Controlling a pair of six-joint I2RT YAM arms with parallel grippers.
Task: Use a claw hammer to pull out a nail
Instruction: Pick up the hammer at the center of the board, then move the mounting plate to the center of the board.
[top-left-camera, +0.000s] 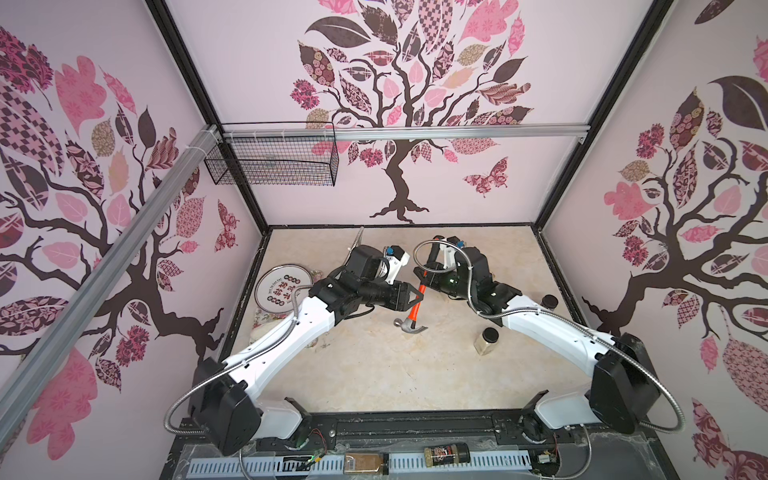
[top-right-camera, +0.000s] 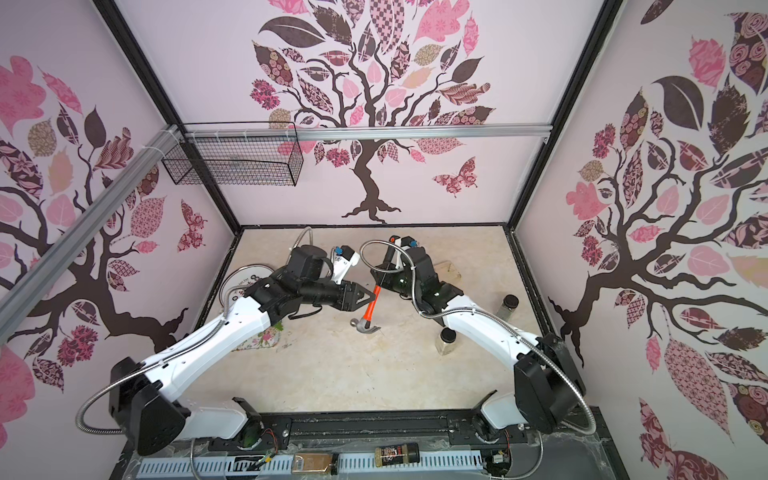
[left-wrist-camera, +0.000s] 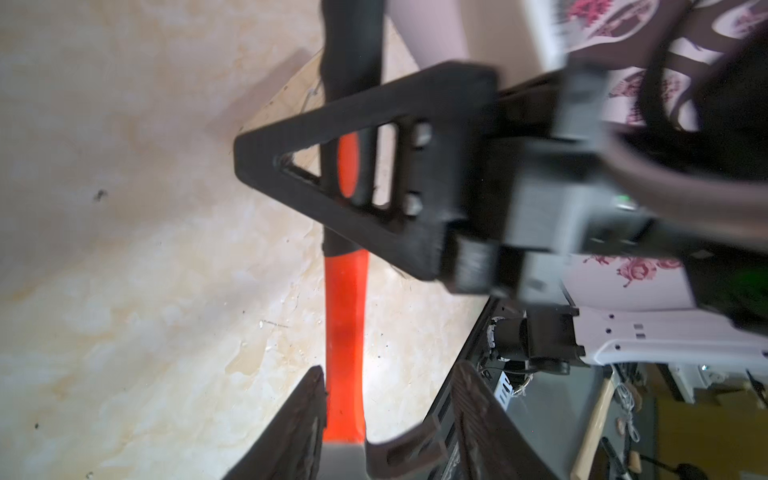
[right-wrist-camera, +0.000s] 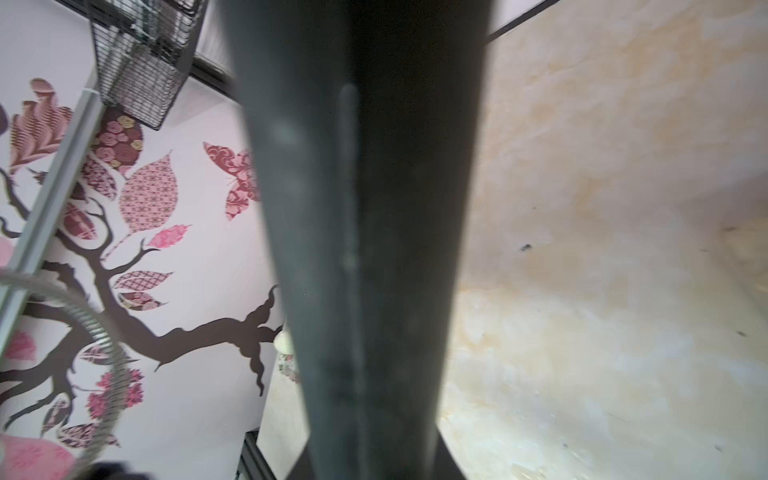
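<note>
- While our right gripper (top-left-camera: 419, 275) clamps its black handle, the claw hammer (top-left-camera: 414, 308) hangs tilted, steel head low, near the lidded jar (top-left-camera: 487, 340), on its left-arm side.
- Our left gripper (left-wrist-camera: 386, 415) stands open, jaws astride the orange neck.

Pale pink walls (top-left-camera: 291, 199) enclose the space; on the back one, a dark-branched tree decal (top-left-camera: 397, 174) bears pink patterned leaves; left of the tree, a black wire basket (top-left-camera: 270, 162) hangs from a silver rail (top-left-camera: 415, 134); right of it, a butterfly (top-left-camera: 486, 176); below it, a marbled beige floor (top-left-camera: 374, 365), evenly lit.
</note>
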